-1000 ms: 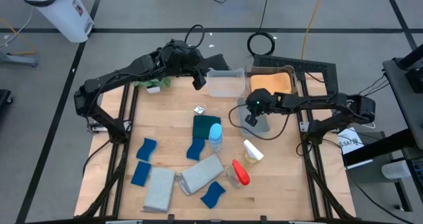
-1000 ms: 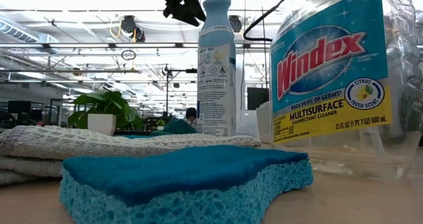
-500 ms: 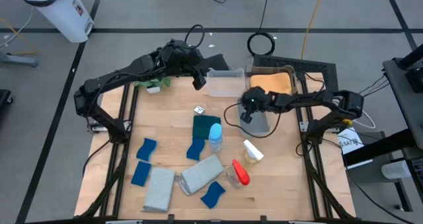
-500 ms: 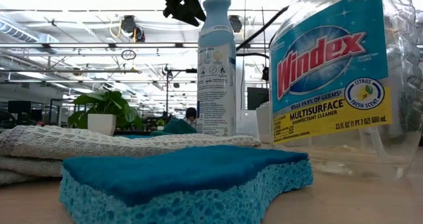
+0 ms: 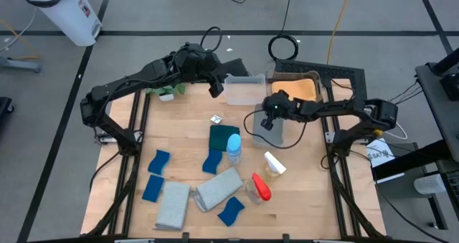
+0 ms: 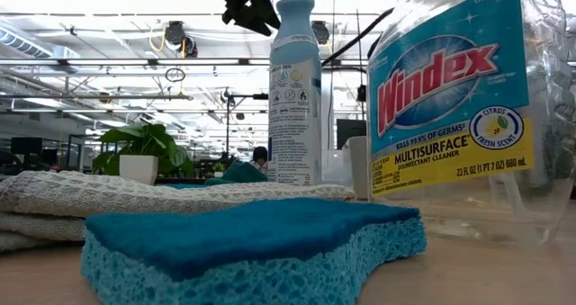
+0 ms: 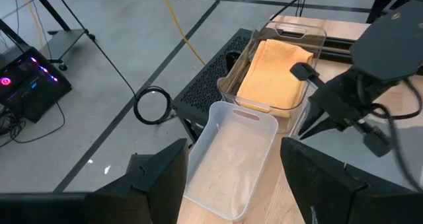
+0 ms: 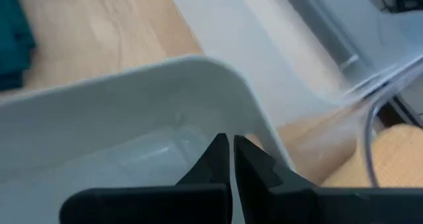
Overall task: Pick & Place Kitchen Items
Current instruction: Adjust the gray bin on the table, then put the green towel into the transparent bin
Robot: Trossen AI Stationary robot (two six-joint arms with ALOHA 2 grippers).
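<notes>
Several blue sponges, two grey cloths, a dark teal cloth and three small bottles lie on the wooden table's near half. An orange cloth lies in a clear bin at the far right. My left gripper hangs open beside an empty clear bin at the far edge. My right gripper is shut, and its tips point down into another clear bin. My right gripper's shut fingers slant down into the clear bin, close to its rounded corner. I cannot tell whether they touch its floor or wall.
A potted plant stands at the far left behind my left arm. In the low view a blue sponge, a blue-topped bottle and a large clear bottle fill the foreground. Bare wood lies between the bins and the items.
My right gripper has moved a little toward the table's left over the clear bin and has stayed shut.
</notes>
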